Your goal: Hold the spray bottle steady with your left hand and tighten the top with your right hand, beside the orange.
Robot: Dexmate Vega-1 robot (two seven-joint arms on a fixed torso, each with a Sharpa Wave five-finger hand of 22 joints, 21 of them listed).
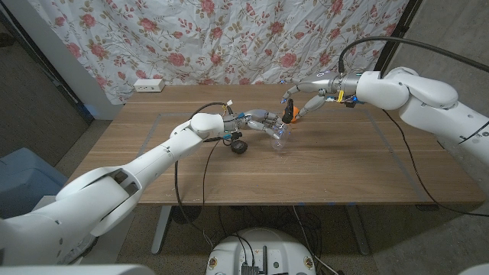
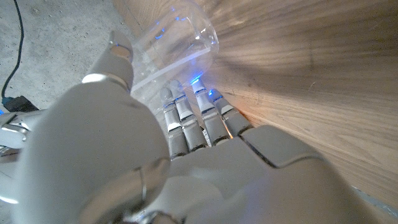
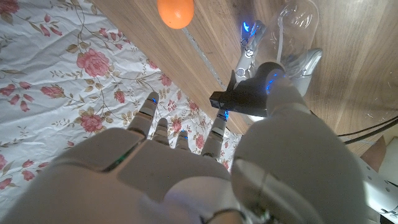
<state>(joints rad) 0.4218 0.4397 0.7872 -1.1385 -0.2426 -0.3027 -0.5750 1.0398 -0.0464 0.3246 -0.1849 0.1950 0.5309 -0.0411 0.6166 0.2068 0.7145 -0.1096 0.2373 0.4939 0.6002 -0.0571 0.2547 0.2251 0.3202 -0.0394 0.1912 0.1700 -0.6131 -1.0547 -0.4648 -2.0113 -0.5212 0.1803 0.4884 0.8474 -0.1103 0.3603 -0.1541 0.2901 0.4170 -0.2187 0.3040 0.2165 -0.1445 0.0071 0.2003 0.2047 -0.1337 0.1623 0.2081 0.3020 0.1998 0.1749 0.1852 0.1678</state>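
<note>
The left hand (image 1: 263, 122) grips the clear spray bottle (image 1: 281, 136) mid-worktop (image 1: 344, 164), just beside the orange (image 1: 290, 114). The right hand (image 1: 309, 95), fingers (image 3: 149, 112) apart and empty, hovers near, above the bottle's top.

No readable text, label, brand, number or sign anywhere in these views.
</note>
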